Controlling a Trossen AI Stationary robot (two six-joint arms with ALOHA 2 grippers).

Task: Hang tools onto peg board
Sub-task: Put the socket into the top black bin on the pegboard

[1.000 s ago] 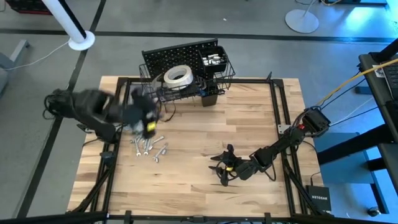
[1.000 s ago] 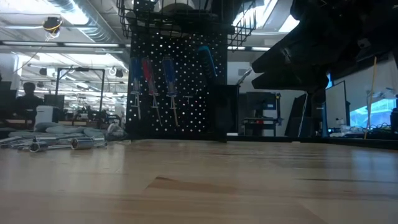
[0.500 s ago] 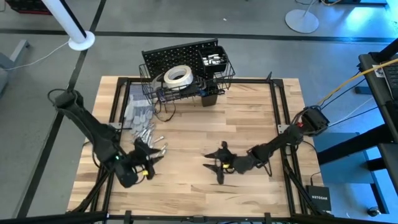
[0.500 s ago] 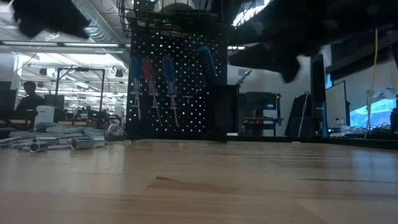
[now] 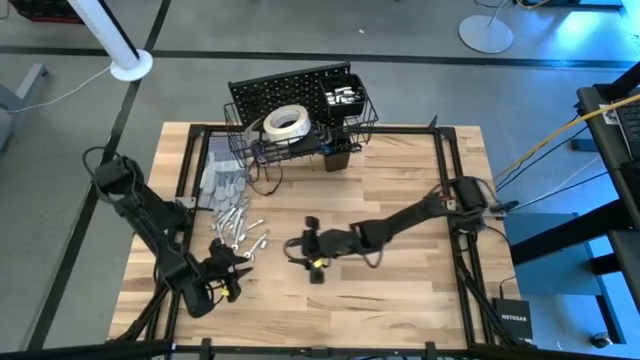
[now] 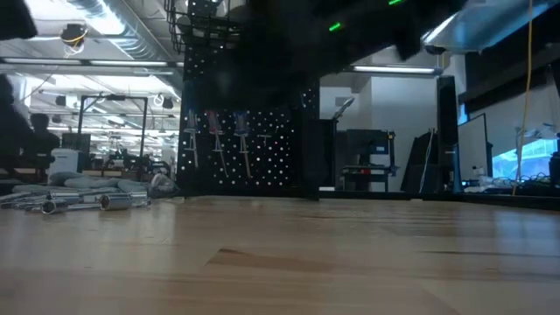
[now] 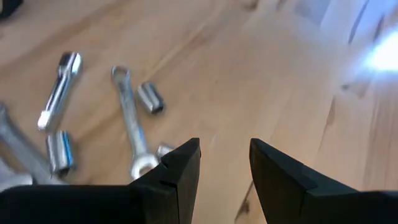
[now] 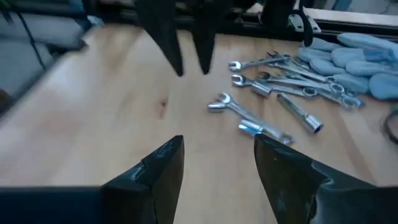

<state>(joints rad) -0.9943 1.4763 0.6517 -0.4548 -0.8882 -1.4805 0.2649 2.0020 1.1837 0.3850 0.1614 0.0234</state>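
"NETGEAR" box (image 5: pixel 514 318) beside table; left hand (image 5: pixel 232 272), right hand (image 5: pixel 300 256) both apart, empty, near wrenches (image 5: pixel 240 228).

Grey fabric gloves (image 5: pixel 218 183) lie on the wooden table (image 5: pixel 400 190) near its left edge, and show pale blue-grey in the right wrist view (image 8: pixel 354 59). Beyond the table, a white lamp base (image 5: pixel 130 66) sits on the grey floor, and a person (image 6: pixel 40 131) stands in the workshop background.
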